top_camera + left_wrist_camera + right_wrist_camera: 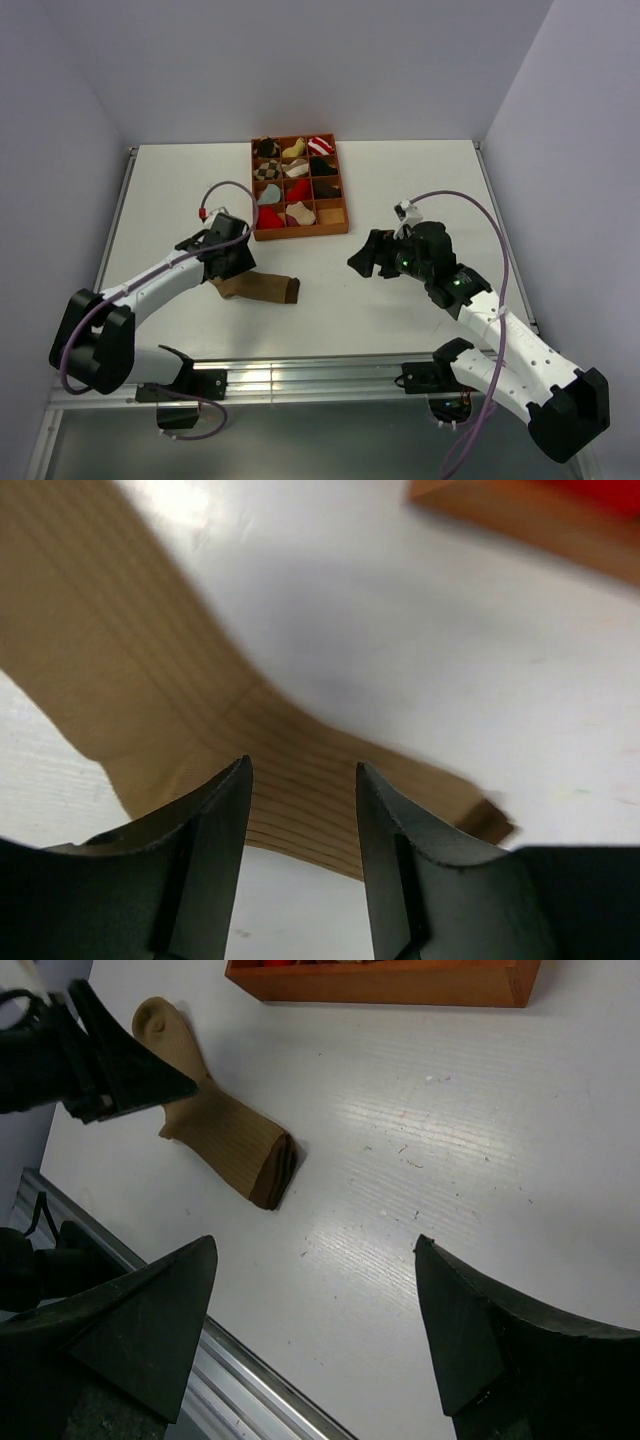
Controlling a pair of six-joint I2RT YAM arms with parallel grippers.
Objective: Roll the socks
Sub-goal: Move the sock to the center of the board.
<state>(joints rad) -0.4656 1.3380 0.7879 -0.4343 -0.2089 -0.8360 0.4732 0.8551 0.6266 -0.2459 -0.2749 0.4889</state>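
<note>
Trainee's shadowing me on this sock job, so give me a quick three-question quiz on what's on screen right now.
1. True or false: the brown sock lies on the table, outside the wooden compartment tray.
2. Which is right over that sock? A left jaws, B right jaws, C neither.
3. Fill in: the right jaws stand ___ with nothing between them.
Key: 1 true; 2 A; 3 open.
</note>
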